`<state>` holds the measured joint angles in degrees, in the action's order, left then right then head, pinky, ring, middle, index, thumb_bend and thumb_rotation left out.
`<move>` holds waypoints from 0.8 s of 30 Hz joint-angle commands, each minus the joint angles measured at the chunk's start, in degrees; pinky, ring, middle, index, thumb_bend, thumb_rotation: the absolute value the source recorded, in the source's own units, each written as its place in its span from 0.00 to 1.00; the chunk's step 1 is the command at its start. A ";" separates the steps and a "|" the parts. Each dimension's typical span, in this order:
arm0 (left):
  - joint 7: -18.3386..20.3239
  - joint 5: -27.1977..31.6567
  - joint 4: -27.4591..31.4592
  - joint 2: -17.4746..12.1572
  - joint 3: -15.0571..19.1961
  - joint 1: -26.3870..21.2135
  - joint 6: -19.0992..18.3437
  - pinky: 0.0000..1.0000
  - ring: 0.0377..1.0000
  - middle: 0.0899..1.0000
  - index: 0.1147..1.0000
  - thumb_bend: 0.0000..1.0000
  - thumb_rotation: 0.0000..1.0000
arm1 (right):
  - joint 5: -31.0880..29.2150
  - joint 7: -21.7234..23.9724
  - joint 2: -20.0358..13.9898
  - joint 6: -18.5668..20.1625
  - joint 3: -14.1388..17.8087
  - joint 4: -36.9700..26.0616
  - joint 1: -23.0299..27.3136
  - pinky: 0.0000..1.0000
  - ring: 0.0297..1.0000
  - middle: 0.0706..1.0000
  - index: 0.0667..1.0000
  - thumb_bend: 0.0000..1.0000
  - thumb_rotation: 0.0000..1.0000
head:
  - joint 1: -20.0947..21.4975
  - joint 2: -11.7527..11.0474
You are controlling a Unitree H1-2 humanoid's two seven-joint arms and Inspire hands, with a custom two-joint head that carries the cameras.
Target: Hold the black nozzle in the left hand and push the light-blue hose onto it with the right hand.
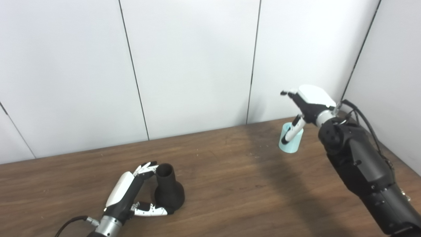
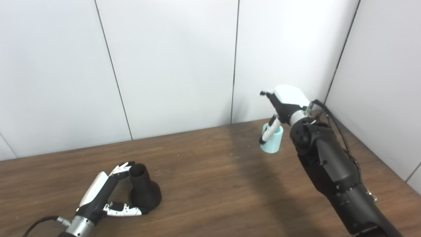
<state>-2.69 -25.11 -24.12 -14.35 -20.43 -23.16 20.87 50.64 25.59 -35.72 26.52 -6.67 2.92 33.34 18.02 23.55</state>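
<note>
On the table, black nozzle touches left robot hand.

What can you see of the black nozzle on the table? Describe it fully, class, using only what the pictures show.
The black nozzle is matte and dark, like plastic or rubber, with a narrow open tube on top flaring into a wide rounded base. It stands upright on the wooden table, near the front left. The left hand is around it: fingers by the neck, thumb along the base. The grip does not look fully closed.
</note>
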 commanded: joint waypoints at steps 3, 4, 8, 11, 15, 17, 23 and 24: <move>0.02 -3.18 -7.72 1.35 -3.25 9.65 -0.58 1.00 0.94 0.78 0.42 0.52 0.08 | 3.45 4.01 -4.01 0.35 -1.23 0.12 6.71 0.60 0.85 0.95 0.90 1.00 0.03 | -0.08 0.06; 0.09 -3.14 -7.60 1.32 -3.24 9.65 -0.64 1.00 0.94 0.78 0.42 0.52 0.08 | 3.78 4.67 -4.08 0.36 -1.50 0.39 7.06 0.61 0.86 0.95 0.89 1.00 0.04 | -0.09 0.06; 0.39 -3.00 -6.97 1.32 -3.18 9.75 -1.10 1.00 0.94 0.78 0.42 0.52 0.08 | 4.86 6.59 -3.56 0.38 -1.72 2.27 8.82 0.63 0.87 0.96 0.89 1.00 0.04 | -0.11 0.22; 0.38 -3.04 -6.86 1.36 -3.17 9.81 -1.20 1.00 0.94 0.78 0.42 0.52 0.08 | 5.64 7.03 -3.11 0.38 -1.74 3.41 9.55 0.64 0.87 0.96 0.90 1.00 0.04 | -0.05 0.34; 0.41 -3.03 -6.73 1.37 -3.13 9.83 -1.29 1.00 0.94 0.78 0.42 0.52 0.08 | 6.68 7.45 -3.04 0.37 -2.40 4.61 9.90 0.68 0.88 0.96 0.90 1.00 0.04 | -0.11 0.48; 0.39 -3.08 -6.64 1.39 -3.14 9.90 -1.34 1.00 0.94 0.78 0.42 0.52 0.08 | 6.95 7.42 -3.12 0.36 -2.79 5.70 10.19 0.70 0.88 0.95 0.90 1.00 0.04 | -0.12 0.56; 0.36 -3.07 -6.43 1.41 -3.12 10.04 -1.52 1.00 0.94 0.78 0.42 0.52 0.08 | 6.25 5.89 -3.22 0.18 -3.32 7.00 10.26 0.73 0.88 0.94 0.89 1.00 0.04 | -0.16 0.92; 0.36 -3.06 -6.40 1.41 -3.13 10.07 -1.57 1.00 0.94 0.78 0.42 0.52 0.08 | 5.95 5.49 -3.27 0.06 -3.35 7.16 10.22 0.73 0.87 0.93 0.89 1.00 0.04 | -0.16 0.92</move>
<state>-2.58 -25.13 -23.87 -14.32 -20.42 -23.17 20.44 55.91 33.55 -36.80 26.55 -10.67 11.08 38.89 17.84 24.43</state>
